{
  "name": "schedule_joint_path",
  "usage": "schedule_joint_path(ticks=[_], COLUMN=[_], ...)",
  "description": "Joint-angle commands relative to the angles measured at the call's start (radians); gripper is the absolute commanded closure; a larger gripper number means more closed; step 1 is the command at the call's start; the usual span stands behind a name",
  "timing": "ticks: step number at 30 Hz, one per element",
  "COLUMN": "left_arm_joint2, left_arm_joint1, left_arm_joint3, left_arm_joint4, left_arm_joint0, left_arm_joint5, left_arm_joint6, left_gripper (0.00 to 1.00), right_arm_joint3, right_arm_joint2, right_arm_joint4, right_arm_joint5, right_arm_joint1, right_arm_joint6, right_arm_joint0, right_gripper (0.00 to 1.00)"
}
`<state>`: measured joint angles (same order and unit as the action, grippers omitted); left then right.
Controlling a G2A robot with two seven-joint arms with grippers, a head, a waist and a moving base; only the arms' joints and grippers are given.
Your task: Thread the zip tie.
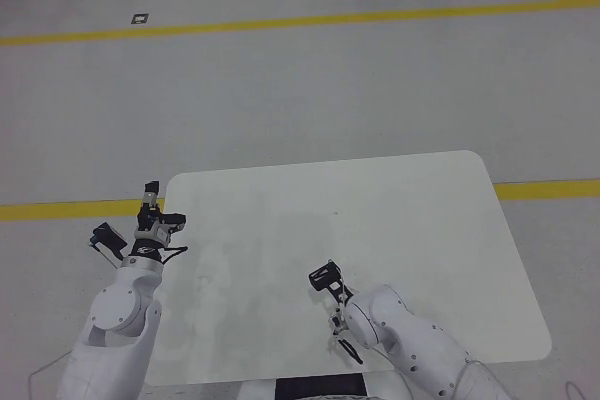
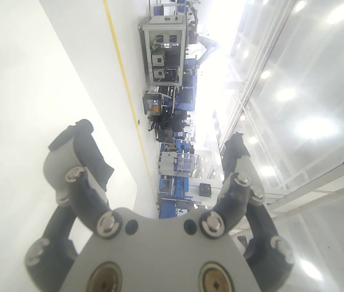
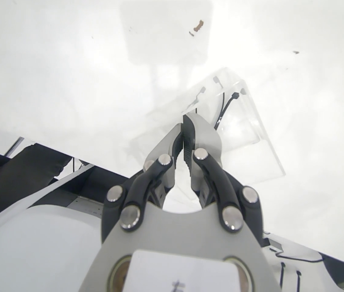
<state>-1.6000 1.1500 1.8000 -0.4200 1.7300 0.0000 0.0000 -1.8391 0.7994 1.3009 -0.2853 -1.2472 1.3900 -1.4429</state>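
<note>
Right claw (image 3: 187,123) was clenched tight, zip tie (image 3: 226,104) just beyond its tips, running lengthwise away. Left claw (image 2: 159,132) sat released, well apart, so right's nearer.

Left tool (image 1: 128,212) at table's (image 1: 430,250) left edge, right tool (image 1: 325,278) near its front (zip tie (image 3: 225,107) beside)
</note>
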Motion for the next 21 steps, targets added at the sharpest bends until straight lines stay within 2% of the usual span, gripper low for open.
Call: schedule_joint_path(ticks=[1, 6, 9, 12, 14, 21], left_arm_joint2=[0.0, 0.0, 0.0, 0.0, 0.0, 0.0], left_arm_joint1=[0.0, 0.0, 0.0, 0.0, 0.0, 0.0], left_arm_joint3=[0.0, 0.0, 0.0, 0.0, 0.0, 0.0], left_arm_joint4=[0.0, 0.0, 0.0, 0.0, 0.0, 0.0], left_arm_joint0=[0.0, 0.0, 0.0, 0.0, 0.0, 0.0], left_arm_joint5=[0.0, 0.0, 0.0, 0.0, 0.0, 0.0], left_arm_joint6=[0.0, 0.0, 0.0, 0.0, 0.0, 0.0], left_gripper=[0.0, 0.0, 0.0, 0.0, 0.0, 0.0], right_arm_joint3=[-0.021, -0.052, -0.037, -0.021, -0.014, -0.002], right_arm_joint2=[0.005, 0.016, 0.02, 0.018, 0.014, 0.001], right_arm_joint4=[0.003, 0.014, 0.007, -0.004, -0.006, -0.013], right_arm_joint5=[0.005, 0.014, 0.021, 0.022, 0.021, 0.019], right_arm_joint1=[0.004, 0.012, 0.014, 0.014, 0.014, 0.014], right_arm_joint6=[0.0, 0.0, 0.0, 0.0, 0.0, 0.0], right_arm_joint0=[-0.01, -0.031, -0.032, -0.025, -0.02, -0.008], right_gripper=[1.0, 1.0, 1.0, 0.84, 0.77, 0.85])
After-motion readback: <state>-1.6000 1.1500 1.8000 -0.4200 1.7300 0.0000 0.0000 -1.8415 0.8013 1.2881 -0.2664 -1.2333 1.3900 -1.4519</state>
